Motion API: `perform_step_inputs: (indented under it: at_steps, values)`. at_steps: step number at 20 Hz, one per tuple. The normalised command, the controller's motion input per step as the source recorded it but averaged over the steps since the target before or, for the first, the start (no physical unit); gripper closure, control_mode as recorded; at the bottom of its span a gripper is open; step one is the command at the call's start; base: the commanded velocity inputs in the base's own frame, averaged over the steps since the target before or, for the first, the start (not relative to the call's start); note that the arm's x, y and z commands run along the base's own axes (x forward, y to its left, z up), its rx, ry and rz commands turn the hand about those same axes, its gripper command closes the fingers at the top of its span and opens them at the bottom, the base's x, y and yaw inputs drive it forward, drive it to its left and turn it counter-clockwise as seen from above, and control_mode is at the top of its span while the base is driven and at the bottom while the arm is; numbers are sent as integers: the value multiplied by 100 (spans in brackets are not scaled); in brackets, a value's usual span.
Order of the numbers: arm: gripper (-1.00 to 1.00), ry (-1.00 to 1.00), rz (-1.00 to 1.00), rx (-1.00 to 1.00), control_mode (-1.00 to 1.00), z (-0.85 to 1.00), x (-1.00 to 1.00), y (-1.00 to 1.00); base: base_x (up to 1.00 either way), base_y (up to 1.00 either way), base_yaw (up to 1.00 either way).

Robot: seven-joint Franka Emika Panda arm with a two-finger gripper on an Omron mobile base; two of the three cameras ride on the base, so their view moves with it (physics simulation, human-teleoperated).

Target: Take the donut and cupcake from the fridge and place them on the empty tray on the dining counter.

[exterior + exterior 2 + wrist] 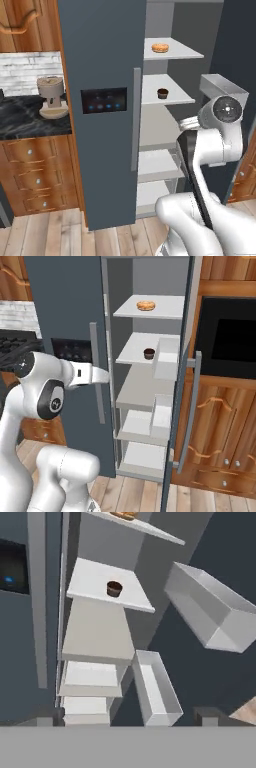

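Task status: early stage. The fridge stands with its right door swung open; both food items rest on the white shelves inside, so neither pickup nor placement is done.

Item count: one donut, on the upper shelf at upper centre of the left base view; one cupcake, on the shelf below it. In the right base view the donut sits above the cupcake.

In the hand view the cupcake lies upper centre, well apart from the claw, whose tips stand wide and hold nothing. Two door bins show on the open door.

Remaining: grasp each item, carry it to the tray, set it down.
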Motion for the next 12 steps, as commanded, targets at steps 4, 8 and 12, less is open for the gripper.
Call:
perform_step_inputs:
  at_steps: [4,8,12]
  values:
    - [-100,0,6,54,-100,0,-49,68,0,0,0]
    - [-100,-2,11,31,-100,-1,-47,47,0,0,0]
    - [-100,-9,1,7,-100,0,-46,-2,0,0,0]
